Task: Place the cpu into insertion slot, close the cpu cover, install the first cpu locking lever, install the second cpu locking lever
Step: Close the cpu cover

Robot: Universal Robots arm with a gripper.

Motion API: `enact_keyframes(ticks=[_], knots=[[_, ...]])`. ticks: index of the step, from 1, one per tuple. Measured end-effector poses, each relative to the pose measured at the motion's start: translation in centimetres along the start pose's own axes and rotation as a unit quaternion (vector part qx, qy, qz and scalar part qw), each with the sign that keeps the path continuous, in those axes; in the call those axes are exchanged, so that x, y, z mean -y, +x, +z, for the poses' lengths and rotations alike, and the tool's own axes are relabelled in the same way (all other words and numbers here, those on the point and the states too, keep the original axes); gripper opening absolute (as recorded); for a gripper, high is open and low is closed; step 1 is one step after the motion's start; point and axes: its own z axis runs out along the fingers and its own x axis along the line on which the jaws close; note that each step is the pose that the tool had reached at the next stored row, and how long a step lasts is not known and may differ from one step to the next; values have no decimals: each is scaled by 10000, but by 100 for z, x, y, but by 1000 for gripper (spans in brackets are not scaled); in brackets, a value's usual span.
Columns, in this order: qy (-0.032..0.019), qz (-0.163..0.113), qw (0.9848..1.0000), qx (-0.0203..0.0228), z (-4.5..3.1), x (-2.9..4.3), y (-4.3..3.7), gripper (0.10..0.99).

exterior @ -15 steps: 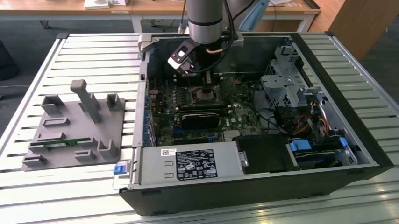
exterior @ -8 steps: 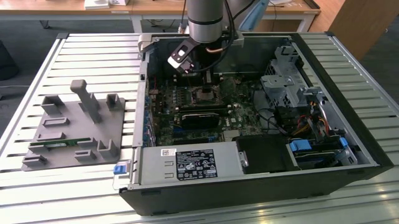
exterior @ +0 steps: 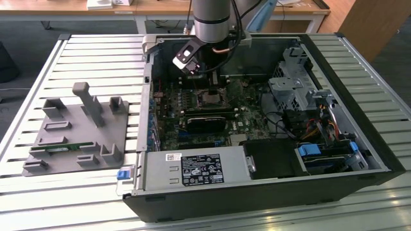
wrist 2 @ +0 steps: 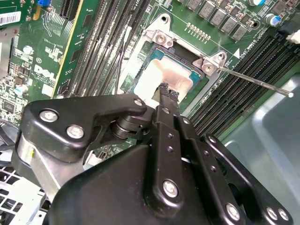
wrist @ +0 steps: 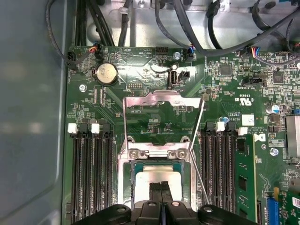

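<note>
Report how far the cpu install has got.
Done: the cpu appears to lie in the insertion slot. In hand: the gripper, fingers shut, has its tips at the cpu's face. Left: the cpu cover stands open, and a locking lever juts out free, unlatched.

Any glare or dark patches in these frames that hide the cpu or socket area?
First wrist view: glare washes the cpu face near white, and the coin cell shines. Second wrist view: the cpu is likewise blown out, next to the dark gripper. Exterior view: the computer case interior is dim against the bright slatted table.
</note>
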Motion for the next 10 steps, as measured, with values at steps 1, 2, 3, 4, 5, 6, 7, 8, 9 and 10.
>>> enact_keyframes(ticks=[1, 2, 3, 4, 5, 6, 7, 8, 9, 10], knots=[[0, 1, 10000, 0, -5, 0, 0, 106], [0, 2, 10000, 0, -11, -1, 0, 106], [0, 3, 10000, 0, -19, -2, -1, 106], [0, 5, 10000, 0, -29, -3, -1, 106], [0, 5, 10000, 0, -40, -4, -2, 106], [0, 6, 10000, 0, -52, -5, -2, 106], [0, 7, 10000, 0, -66, -6, -3, 106], [0, 8, 10000, 1, -79, -7, -4, 106], [1, 10, 10000, 1, -90, -8, -4, 106], [0, 11, 10000, 1, -100, -9, -5, 106]])
